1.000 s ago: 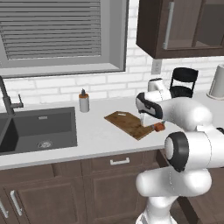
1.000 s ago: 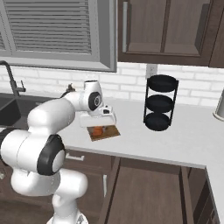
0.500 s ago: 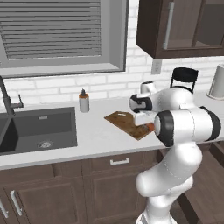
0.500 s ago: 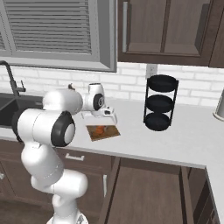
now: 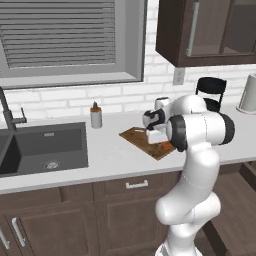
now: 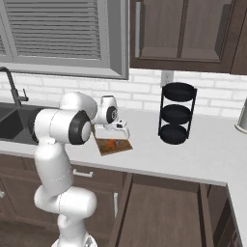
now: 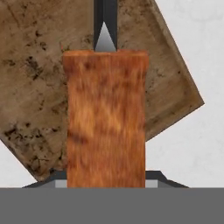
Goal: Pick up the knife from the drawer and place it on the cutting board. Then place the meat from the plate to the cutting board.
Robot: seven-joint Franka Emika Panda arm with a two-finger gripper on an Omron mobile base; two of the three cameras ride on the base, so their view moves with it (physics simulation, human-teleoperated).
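My gripper [image 7: 105,180] is shut on the knife [image 7: 105,127]. Its orange-red handle sits between the fingertips [image 7: 154,176] and its slim dark blade points away from the hand. The knife hangs just over the brown stained cutting board [image 7: 35,87], which lies at an angle on the pale counter. From the base, the gripper [image 5: 154,136] [image 6: 118,137] is low over the board [image 5: 134,134] [image 6: 107,150], with the knife [image 6: 112,143] under it. Whether the knife touches the board I cannot tell. Below the counter the drawer [image 6: 161,207] looks pulled out. The plate and meat are hidden.
A dark sink [image 5: 42,145] with a faucet [image 5: 7,107] is at the left, and a small bottle [image 5: 95,116] stands by the wall. A black three-tier rack [image 6: 177,113] and a pale paper towel roll stand to the right. My arm's elbow [image 5: 200,130] bulks over the board's right end.
The arm's elbow has risen a little. The hand, with the knife still in it, has moved slightly left and lower over the board.
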